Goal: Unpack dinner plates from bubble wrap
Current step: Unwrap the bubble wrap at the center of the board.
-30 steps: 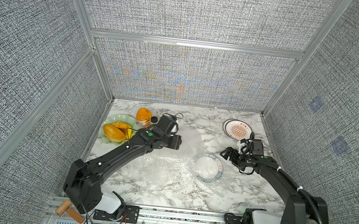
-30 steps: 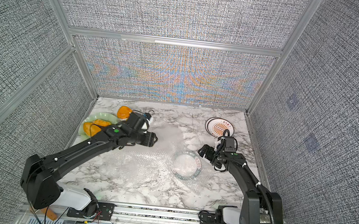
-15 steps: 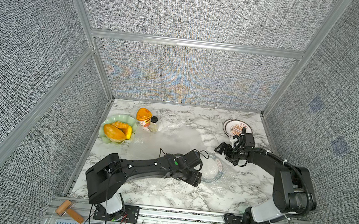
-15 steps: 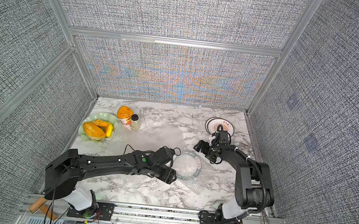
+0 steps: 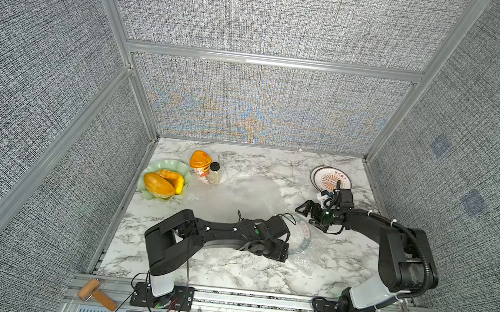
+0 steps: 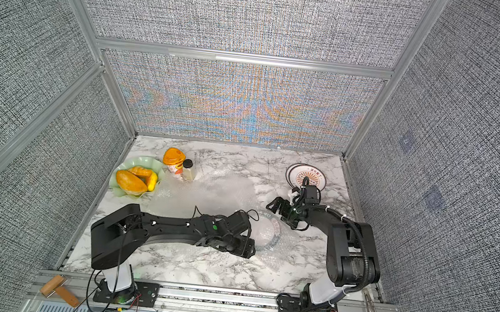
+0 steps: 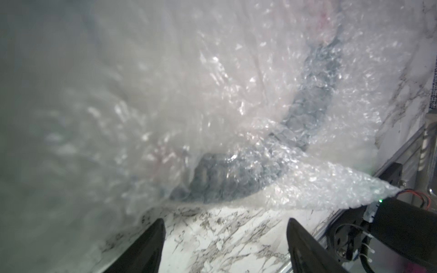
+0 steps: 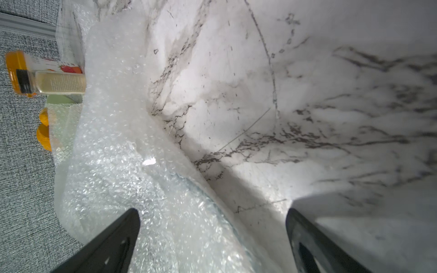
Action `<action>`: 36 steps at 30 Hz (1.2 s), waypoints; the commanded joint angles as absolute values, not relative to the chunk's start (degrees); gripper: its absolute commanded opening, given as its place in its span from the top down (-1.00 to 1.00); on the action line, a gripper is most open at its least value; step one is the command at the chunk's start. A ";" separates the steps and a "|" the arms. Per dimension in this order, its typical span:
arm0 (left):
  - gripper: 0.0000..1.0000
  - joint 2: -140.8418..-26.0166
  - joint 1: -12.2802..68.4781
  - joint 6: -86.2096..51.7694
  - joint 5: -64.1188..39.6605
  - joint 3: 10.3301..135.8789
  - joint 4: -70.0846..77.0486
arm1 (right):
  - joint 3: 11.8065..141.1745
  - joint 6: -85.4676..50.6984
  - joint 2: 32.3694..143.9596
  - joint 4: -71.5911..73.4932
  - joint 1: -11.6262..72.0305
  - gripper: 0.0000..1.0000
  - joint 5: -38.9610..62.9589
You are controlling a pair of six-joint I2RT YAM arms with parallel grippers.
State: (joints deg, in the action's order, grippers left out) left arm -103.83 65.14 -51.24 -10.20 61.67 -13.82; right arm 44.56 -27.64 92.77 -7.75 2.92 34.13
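Status: one dinner plate (image 5: 304,240) with a dark grey-blue rim band lies flat on the marble table (image 5: 230,270), right of centre toward the near edge, under crinkled bubble wrap (image 7: 236,82). Two further plates (image 5: 331,179) sit stacked and bare at the far right. A loose sheet (image 5: 238,193) is spread mid-table.

Left gripper (image 7: 224,224) stands just beside the wrap's near-left edge, jaws apart, holding nothing. Right gripper (image 8: 212,212) sits at the far-right edge, jaws spread wide, one finger over the wrap, empty.

Handling judgement: the wrap is light, limp and slippery, so pinch a free corner or raised fold and peel. The plate is stiff, heavier and breakable, best taken at the rim.

Containers: wavy green dish (image 5: 164,163) at far left holds orange bread-like food (image 5: 160,183). Beside it stand an orange-lidded cup (image 5: 200,160), contents unseen, and a small bottle (image 5: 214,172) of something pale.
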 commanded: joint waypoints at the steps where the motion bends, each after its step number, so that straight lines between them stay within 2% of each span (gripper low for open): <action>1: -0.61 -105.27 64.82 -52.25 -8.45 63.60 -13.38 | 43.25 -28.13 92.49 -7.56 1.46 -0.98 36.28; 13: -0.60 -117.41 60.98 -44.88 -7.59 79.33 -21.03 | 32.48 -33.46 83.45 -1.23 -3.42 -0.98 39.50; 22: -0.59 -127.14 59.96 -38.79 -11.25 96.28 -26.59 | 25.95 -34.48 64.86 -13.46 -11.04 -0.98 27.45; 27: -0.57 -130.92 57.67 -38.94 -14.59 102.32 -26.80 | 25.22 -33.91 62.58 -15.80 -14.03 -0.98 26.42; 30: -0.57 -131.40 56.07 -37.49 -15.38 105.81 -28.97 | 25.10 -33.69 61.52 -18.27 -14.78 -0.98 21.88; 36: -0.57 -126.38 54.85 -33.04 -15.42 108.79 -33.88 | 25.51 -32.34 57.27 -21.00 -15.64 -0.98 18.73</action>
